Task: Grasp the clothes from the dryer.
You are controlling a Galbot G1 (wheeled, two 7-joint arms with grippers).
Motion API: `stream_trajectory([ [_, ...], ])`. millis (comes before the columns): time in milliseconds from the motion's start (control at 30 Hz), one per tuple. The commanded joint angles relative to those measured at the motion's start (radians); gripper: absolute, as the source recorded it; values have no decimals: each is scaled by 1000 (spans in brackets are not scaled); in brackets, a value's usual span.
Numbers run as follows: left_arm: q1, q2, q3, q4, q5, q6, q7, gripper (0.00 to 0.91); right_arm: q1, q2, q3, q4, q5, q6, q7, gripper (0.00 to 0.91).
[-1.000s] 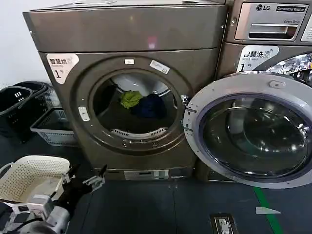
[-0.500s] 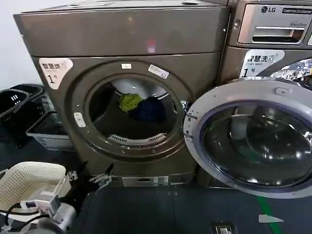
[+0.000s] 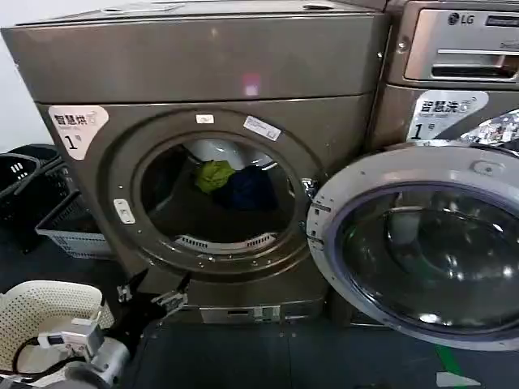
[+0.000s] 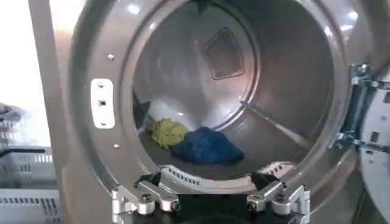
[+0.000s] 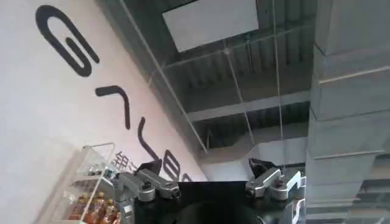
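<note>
the clothes (image 3: pixel 235 182) lie deep in the drum of the dryer (image 3: pixel 203 146), door (image 3: pixel 422 243) swung wide, above dark floor (image 3: pixel 268 356), left gripper (image 3: pixel 151 289) spread empty below the porthole, right gripper (image 5: pixel 207 182) parted toward the ceiling.

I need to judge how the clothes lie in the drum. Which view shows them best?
The left wrist view: the clothes lie unobstructed on the drum floor, yellow-green beside navy. The head view shows them farther off, deep inside the dryer. The right wrist view faces a ceiling.
</note>
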Motion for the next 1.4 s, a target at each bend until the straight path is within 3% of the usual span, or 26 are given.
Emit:
stream_trajectory([
  [33, -1, 1, 1, 3, 0, 49, 1, 907, -1, -1, 0, 2, 1, -1, -1, 907],
  [1400, -20, -1, -2, 23, 0, 49, 7, 907, 12, 0, -6, 11, -3, -4, -15, 907],
])
